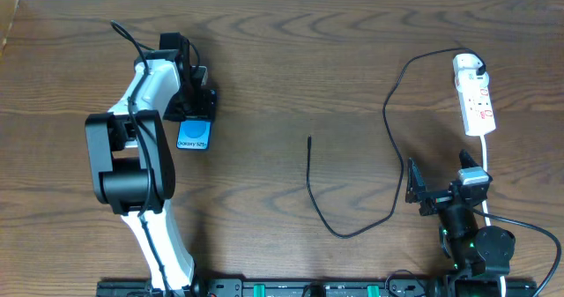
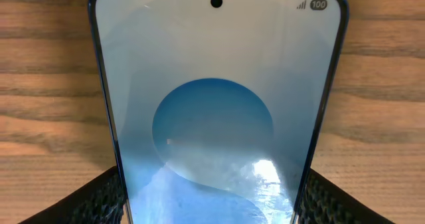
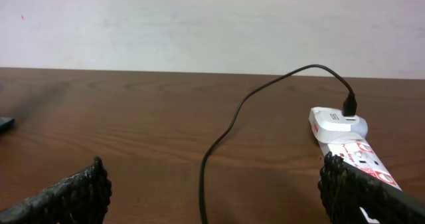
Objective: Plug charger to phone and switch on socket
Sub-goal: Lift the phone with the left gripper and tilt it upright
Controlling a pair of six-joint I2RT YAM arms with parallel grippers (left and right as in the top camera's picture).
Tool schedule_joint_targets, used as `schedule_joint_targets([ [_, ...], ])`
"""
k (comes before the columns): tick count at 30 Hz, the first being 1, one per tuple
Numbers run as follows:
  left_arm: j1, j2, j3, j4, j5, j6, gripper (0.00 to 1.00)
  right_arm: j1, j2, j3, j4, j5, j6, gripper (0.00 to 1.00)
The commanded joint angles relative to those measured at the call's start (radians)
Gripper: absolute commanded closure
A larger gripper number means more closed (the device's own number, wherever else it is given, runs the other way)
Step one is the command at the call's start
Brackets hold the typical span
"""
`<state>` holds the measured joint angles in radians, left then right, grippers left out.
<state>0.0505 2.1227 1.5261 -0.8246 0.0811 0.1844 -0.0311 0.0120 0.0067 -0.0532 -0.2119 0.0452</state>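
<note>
The wooden table (image 1: 282, 59) carries everything. The left arm (image 1: 132, 156) reaches over the phone (image 1: 194, 137), and the left gripper (image 1: 196, 112) is clamped on it, with its fingers (image 2: 93, 201) pressed against both long edges; the blue screen faces up. The right gripper (image 3: 212, 164) is far to the right of the phone and nearer the front edge, with its jaws spread wide and nothing between them. The socket (image 1: 476, 99) lies farther right still, towards the back of the table. The charger (image 1: 385, 112) is plugged into the socket's far end and loops back towards the phone. Its plug tip (image 1: 309, 139) lies on the wood, well apart from the phone on its right.
</note>
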Motion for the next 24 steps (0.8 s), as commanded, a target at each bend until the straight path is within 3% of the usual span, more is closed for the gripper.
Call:
schedule_joint_targets([
  [1,0.001,-0.082,0.006,-0.004,0.013,0.006,0.94,0.013,-0.007,-0.001,-0.006,0.004,0.002,0.01],
  [11,0.001,-0.196,0.006,-0.029,0.043,-0.006,0.92,0.013,-0.007,-0.001,-0.006,0.003,0.002,0.01],
  [16,0.001,-0.243,0.006,-0.08,0.172,-0.022,0.93,0.013,-0.007,-0.001,-0.006,0.003,0.002,0.01],
  [24,0.001,-0.249,0.006,-0.164,0.427,-0.162,0.92,0.013,-0.007,-0.001,-0.006,0.004,0.002,0.01],
])
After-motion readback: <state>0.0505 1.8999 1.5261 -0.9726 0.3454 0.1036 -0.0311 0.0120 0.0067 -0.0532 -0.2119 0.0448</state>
